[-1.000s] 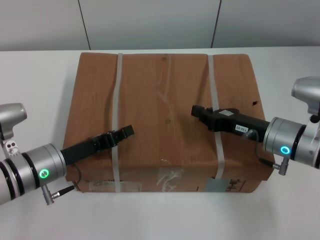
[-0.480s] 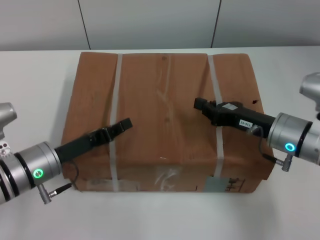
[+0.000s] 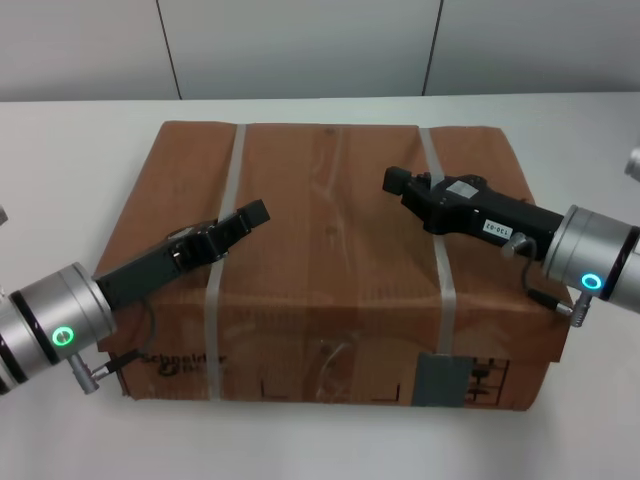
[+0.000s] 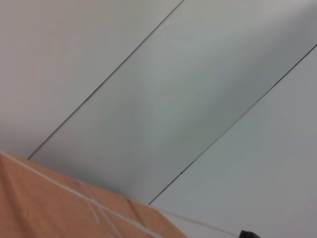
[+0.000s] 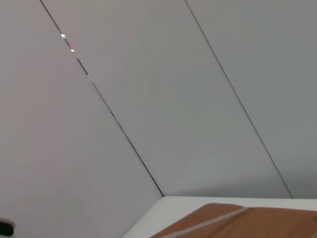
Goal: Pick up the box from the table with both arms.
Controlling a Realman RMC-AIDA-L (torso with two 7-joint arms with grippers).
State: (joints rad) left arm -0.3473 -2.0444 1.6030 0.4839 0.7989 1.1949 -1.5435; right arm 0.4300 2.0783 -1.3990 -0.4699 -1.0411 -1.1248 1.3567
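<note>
Box (image 3: pixel 330 270) is seen beneath left claw (image 3: pixel 250 216) and right claw (image 3: pixel 395 182), near edge seemingly raised off table (image 3: pixel 80 150); clenching cannot be told.

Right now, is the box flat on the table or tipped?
Tipped: the box shows its printed front face, with both grippers hooked under the straps.

A pale grey panelled wall (image 3: pixel 300 45) runs across twelve o'clock behind the white worktop (image 3: pixel 60 170), split by thin dark vertical seams (image 3: pixel 170 50). Light is soft and even.
</note>
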